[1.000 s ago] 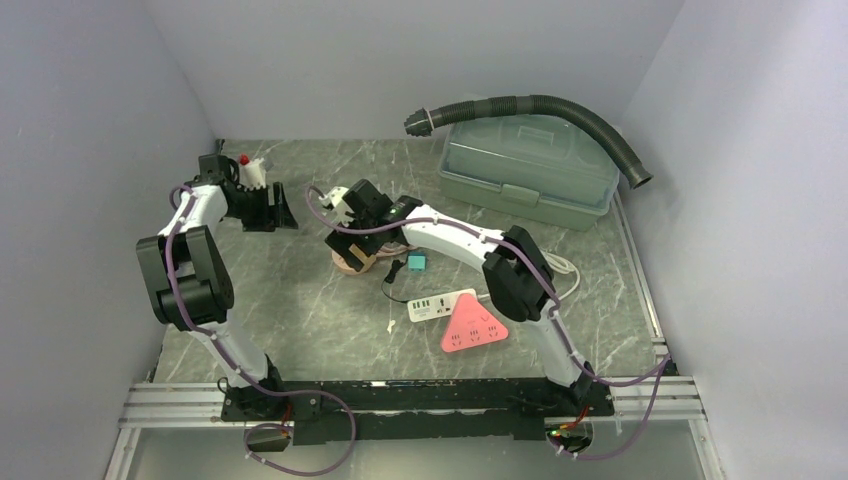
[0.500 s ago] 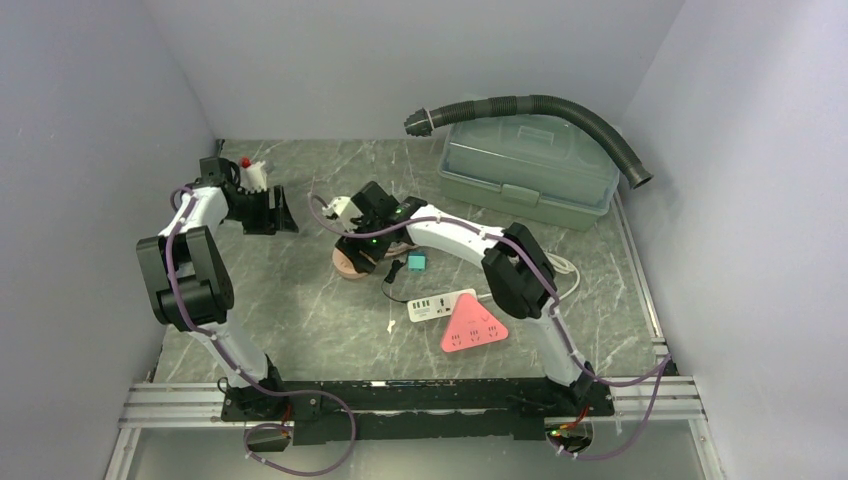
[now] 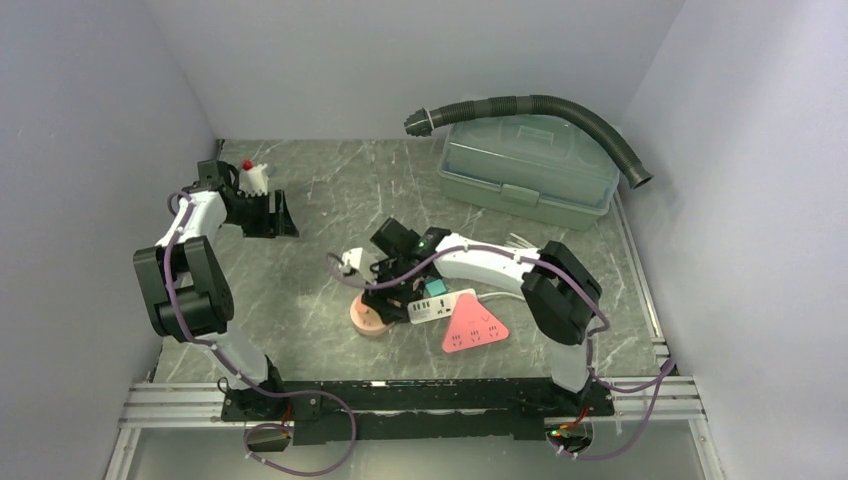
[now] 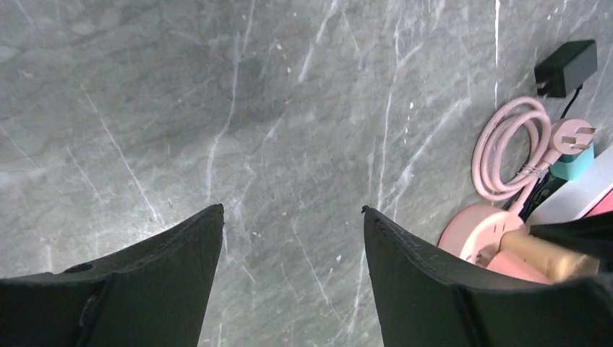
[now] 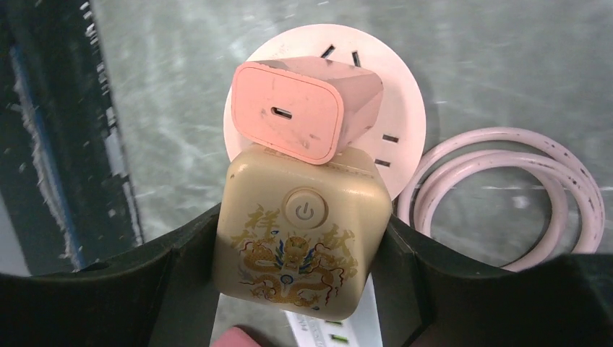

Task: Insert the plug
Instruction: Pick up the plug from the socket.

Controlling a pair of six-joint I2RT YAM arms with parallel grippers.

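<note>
My right gripper (image 5: 303, 217) is around a beige cube adapter (image 5: 293, 267) printed with a gold dragon and a power button. A pink charger block (image 5: 303, 108) touches the cube's far side. Both stand over a round pink socket disc (image 5: 397, 101); I cannot tell if either is seated in it. The disc's pink cable (image 5: 506, 195) coils to the right and ends in a three-pin plug (image 4: 575, 134). From above, the right gripper (image 3: 390, 296) sits by the disc (image 3: 366, 320). My left gripper (image 4: 293, 210) is open over bare table at the back left (image 3: 278, 212).
A white power strip (image 3: 440, 303) and a pink triangular socket (image 3: 475, 328) lie right of the disc, with a teal plug (image 3: 437, 290) and a black adapter (image 4: 567, 66) nearby. A green lidded box (image 3: 525, 165) with a dark hose (image 3: 560, 108) stands at the back right.
The right arm has swung from mid-table toward the near edge, bringing the cube and the pink disc next to the white strip. Its jaws narrowed onto the cube. The left arm barely moved.
</note>
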